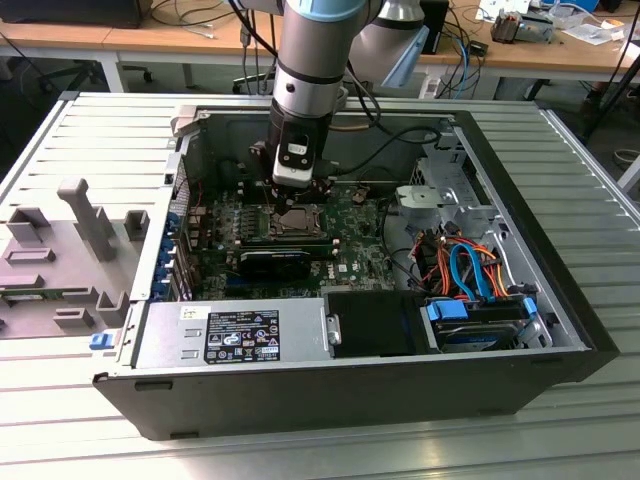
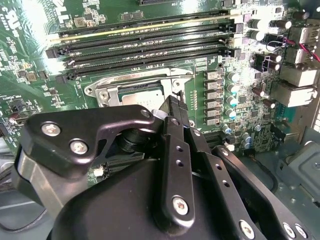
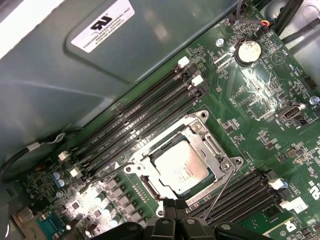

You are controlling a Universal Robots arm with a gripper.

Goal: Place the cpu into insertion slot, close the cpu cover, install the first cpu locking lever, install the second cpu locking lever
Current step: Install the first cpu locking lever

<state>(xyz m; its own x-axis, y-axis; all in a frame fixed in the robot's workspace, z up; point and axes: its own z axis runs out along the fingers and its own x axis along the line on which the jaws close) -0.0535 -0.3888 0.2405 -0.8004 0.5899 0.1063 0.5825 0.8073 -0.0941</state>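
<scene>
- Gripper (image 3: 175, 221) pinched together, tips just beside the slot (image 3: 144, 181).
- Cpu (image 3: 181, 169) seated in the slot, cover (image 3: 213, 150) flat over it.
- Wire lever (image 3: 217, 192) slanting beside the slot.

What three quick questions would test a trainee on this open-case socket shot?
1. True or false: the small square silvery-topped cpu sits in the square silver-bordered insertion slot.
2. Multiple choice: what frames the cpu's top? A a strip of tape; B the thin silver windowed cpu cover; C a wooden ring.
3. Fill in: in the exterior view, the black gripper hangs over the green ____.

Key: 1 true; 2 B; 3 motherboard.
</scene>
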